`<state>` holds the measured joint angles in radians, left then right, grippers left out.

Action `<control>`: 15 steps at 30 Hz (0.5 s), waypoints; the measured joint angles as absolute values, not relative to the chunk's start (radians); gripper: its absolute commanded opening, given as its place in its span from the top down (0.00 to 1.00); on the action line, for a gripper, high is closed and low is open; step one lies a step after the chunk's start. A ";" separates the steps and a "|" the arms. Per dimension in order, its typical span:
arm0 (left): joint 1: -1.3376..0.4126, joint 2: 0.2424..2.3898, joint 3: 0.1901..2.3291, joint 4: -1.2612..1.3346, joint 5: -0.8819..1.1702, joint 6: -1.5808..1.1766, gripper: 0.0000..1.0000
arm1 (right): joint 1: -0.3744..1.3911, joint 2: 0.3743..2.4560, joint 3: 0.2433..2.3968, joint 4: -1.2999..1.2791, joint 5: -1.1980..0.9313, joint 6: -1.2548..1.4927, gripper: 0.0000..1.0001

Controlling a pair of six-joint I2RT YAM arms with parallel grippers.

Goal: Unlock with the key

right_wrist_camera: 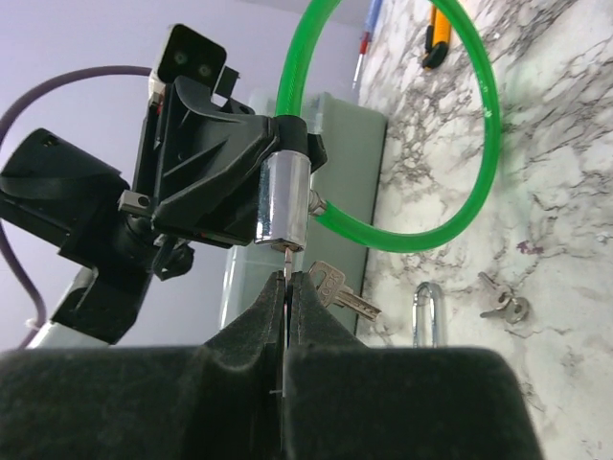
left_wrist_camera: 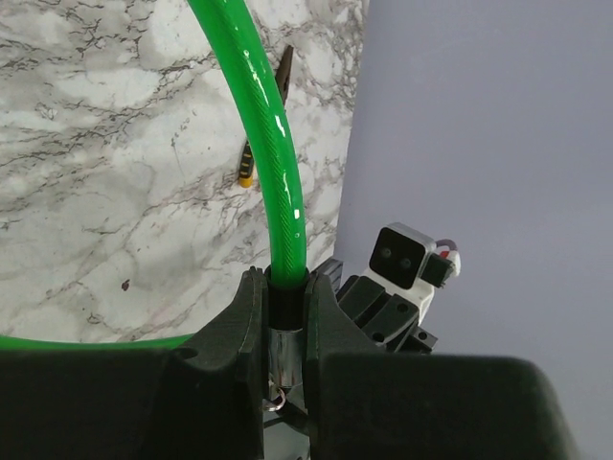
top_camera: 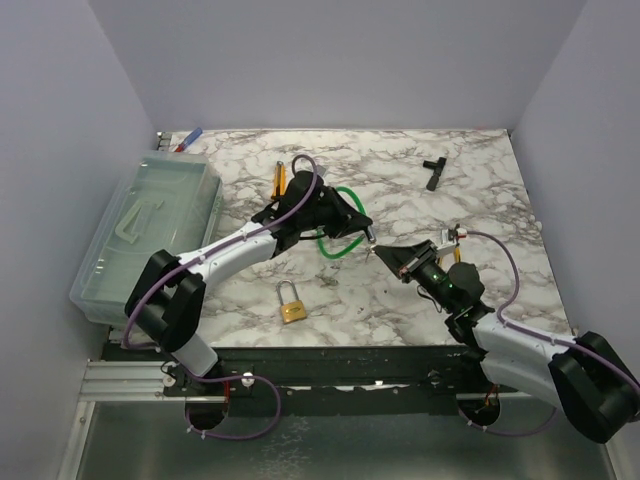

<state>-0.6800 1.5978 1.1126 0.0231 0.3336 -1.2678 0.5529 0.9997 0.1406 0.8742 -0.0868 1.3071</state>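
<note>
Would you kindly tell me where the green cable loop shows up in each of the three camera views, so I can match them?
Top external: the green cable loop is at the picture's centre, held by the left pincer.
Left wrist: the loop arcs from the top edge down into the pincer.
Right wrist: the loop forms a ring, upper centre to right.
Landmark shared by the top external and right wrist views: the yellow utility knife on the marble near the loop.

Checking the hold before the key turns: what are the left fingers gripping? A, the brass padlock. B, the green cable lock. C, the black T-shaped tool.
B: the left fingers clamp the green cable lock at its metal end; the padlock lies free.
</note>
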 measured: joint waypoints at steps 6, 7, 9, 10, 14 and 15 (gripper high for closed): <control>-0.671 1.568 1.068 0.102 0.336 -1.283 1.00 | 0.553 1.068 0.133 0.998 -0.099 1.373 1.00; -0.670 1.561 1.062 0.112 0.336 -1.284 1.00 | 0.553 1.072 0.133 1.013 -0.100 1.381 1.00; -0.670 1.545 1.053 0.128 0.336 -1.286 1.00 | 0.553 1.081 0.133 1.043 -0.104 1.396 1.00; -0.669 1.539 1.050 0.134 0.336 -1.286 1.00 | 0.553 1.085 0.133 1.059 -0.107 1.401 1.00; -0.669 1.522 1.048 0.163 0.337 -1.287 1.00 | 0.553 1.097 0.136 1.108 -0.112 1.425 1.00; -0.669 1.520 1.048 0.171 0.338 -1.288 1.00 | 0.553 1.099 0.138 1.115 -0.113 1.428 1.00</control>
<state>-0.6693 1.5200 1.0481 0.1711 0.3378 -1.2884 0.5529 1.0992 0.1379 1.1149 -0.1131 1.4277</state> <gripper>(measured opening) 0.126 0.009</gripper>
